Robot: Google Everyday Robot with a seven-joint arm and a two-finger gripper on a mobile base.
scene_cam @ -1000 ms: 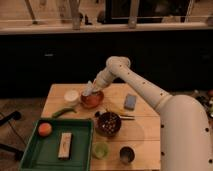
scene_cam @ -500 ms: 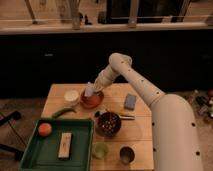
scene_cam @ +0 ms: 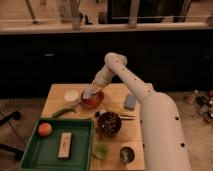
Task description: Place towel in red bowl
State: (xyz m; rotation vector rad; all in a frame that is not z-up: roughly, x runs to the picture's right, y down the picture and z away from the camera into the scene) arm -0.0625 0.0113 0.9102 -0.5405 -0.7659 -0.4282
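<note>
The red bowl (scene_cam: 93, 101) sits at the back middle of the wooden table (scene_cam: 54, 102). My gripper (scene_cam: 89, 93) hangs over the bowl's left part, just above its rim, with the arm reaching in from the right. A small pale grey-blue patch, the towel (scene_cam: 88, 94), shows at the gripper's tip over the bowl. I cannot tell whether it is held or lies in the bowl.
A cream-white bowl (scene_cam: 72, 96) stands left of the red bowl, with a green vegetable (scene_cam: 64, 111) in front. A dark brown bowl (scene_cam: 109, 123), a blue pad (scene_cam: 130, 102), a green cup (scene_cam: 101, 150) and a dark can (scene_cam: 126, 155) are nearby. A green tray (scene_cam: 30, 150) holds an orange (scene_cam: 45, 129) and a block (scene_cam: 64, 145).
The gripper stays over the red bowl; the arm has shifted only slightly. Nothing else on the table has moved.
</note>
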